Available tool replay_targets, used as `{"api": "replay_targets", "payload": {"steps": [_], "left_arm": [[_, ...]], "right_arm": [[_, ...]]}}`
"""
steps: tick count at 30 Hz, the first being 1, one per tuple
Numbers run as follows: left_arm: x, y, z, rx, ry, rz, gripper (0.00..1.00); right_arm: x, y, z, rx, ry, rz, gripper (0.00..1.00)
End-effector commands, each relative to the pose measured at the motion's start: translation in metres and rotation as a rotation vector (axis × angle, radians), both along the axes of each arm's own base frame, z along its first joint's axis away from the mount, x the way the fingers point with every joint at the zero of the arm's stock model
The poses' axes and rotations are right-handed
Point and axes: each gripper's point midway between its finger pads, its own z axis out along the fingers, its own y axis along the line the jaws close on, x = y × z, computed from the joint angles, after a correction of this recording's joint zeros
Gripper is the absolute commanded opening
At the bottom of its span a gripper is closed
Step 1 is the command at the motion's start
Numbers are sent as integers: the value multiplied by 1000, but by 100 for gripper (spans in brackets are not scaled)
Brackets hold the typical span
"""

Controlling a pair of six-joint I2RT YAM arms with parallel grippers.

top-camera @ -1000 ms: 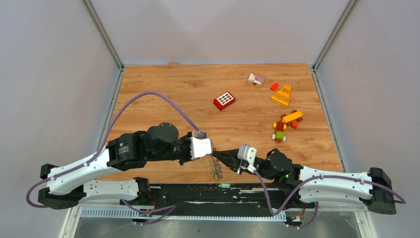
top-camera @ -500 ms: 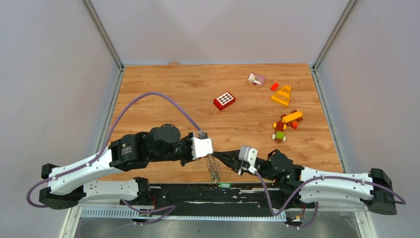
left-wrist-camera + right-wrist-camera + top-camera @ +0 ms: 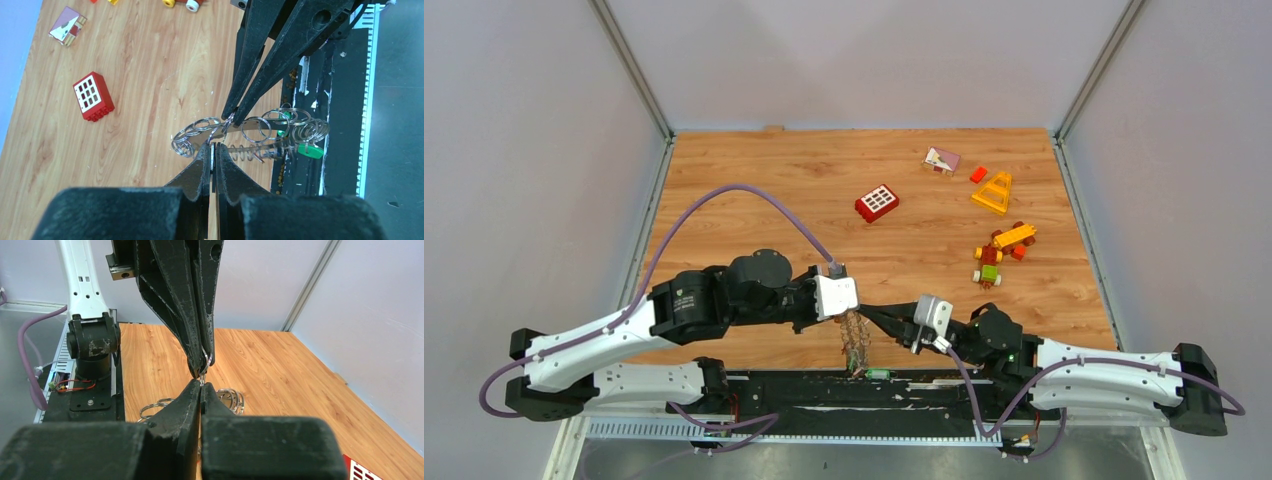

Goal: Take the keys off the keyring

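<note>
Keyring (image 3: 274, 144) is held aloft over the near edge of the table (image 3: 754, 190), pinched at its rim by the left gripper (image 3: 212, 150), while a small split ring (image 3: 220, 125) is pinched by the right gripper (image 3: 232, 117); separation is judged under way, and a steady unthreading pull is called for next.

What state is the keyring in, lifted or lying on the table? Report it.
Lifted. Both the left gripper and right gripper are shut on the keyring, which hangs between their tips above the table edge.
</note>
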Motion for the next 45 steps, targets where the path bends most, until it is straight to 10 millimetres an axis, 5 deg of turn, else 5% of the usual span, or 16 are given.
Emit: {"api": "replay_targets", "payload": {"steps": [1, 32, 45], "left_arm": [[8, 7, -12, 46, 0, 52, 0], [3, -6, -41, 83, 62, 33, 0], [-6, -21, -36, 26, 106, -18, 0]], "right_arm": [[-5, -14, 53, 183, -52, 5, 0], [-3, -25, 76, 260, -101, -26, 0], [0, -20, 74, 264, -94, -35, 0]]}}
